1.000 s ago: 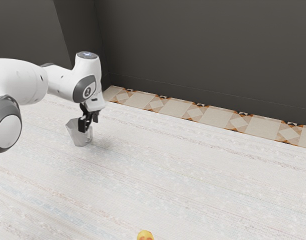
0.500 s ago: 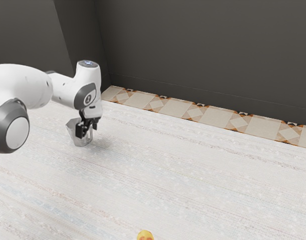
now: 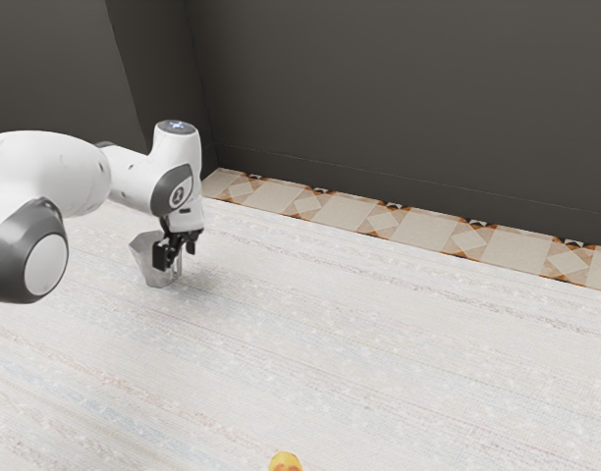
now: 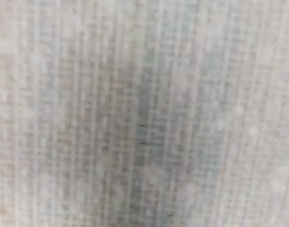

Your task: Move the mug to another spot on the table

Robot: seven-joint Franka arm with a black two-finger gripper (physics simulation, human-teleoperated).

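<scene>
hanging at the exterior view's left, the gripper (image 3: 171,257) sits low over the grey mug (image 3: 146,261) and hides part of its rim. the black hand overlaps the mug there, so i cannot tell whether the jaws are spread or pinching it. the mug stands upright on the pale table (image 3: 359,343), near its far edge, with the tiled floor (image 3: 428,231) beyond. a small yellow thing (image 3: 284,462) is cut off at the table's near edge, well apart from the mug, and what it is cannot be made out. the wrist view gives blurred table (image 4: 144,113) grain just under the hand.
</scene>
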